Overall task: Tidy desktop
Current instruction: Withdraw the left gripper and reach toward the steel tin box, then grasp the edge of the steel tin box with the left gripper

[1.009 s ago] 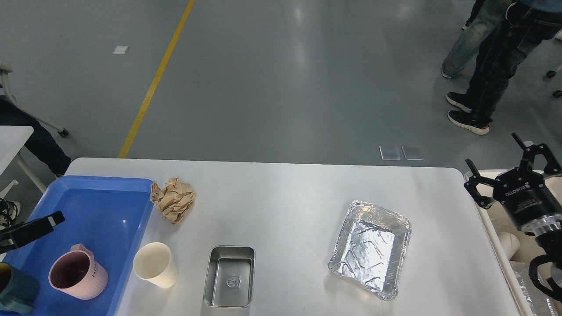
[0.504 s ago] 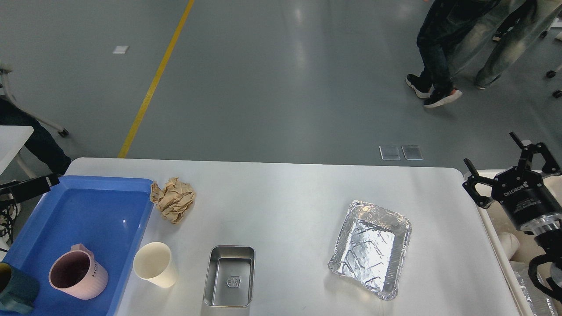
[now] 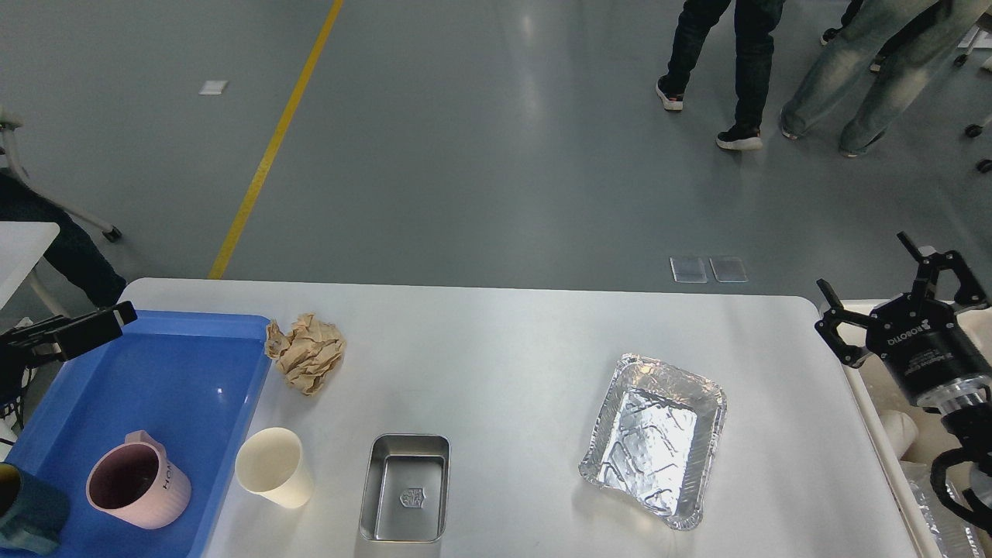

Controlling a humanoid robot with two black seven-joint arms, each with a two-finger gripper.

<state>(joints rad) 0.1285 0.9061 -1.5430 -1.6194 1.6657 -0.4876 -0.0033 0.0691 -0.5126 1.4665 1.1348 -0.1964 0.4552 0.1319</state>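
Note:
The white desktop carries a crumpled brown paper ball, a cream paper cup standing upright, an empty steel box and an empty foil tray. My left gripper hovers at the far left corner of the blue tray; it is seen side-on as a dark bar, so its fingers cannot be told apart. My right gripper hangs open beyond the desktop's right edge, holding nothing.
In the blue tray stand a pink mug and a dark teal cup. A beige bin with waste sits right of the desktop under my right arm. One person walks and another stands on the grey floor behind.
My left gripper rose from over the blue tray to its far left corner, then shifted slightly right. The right gripper barely moved. One person walked left.

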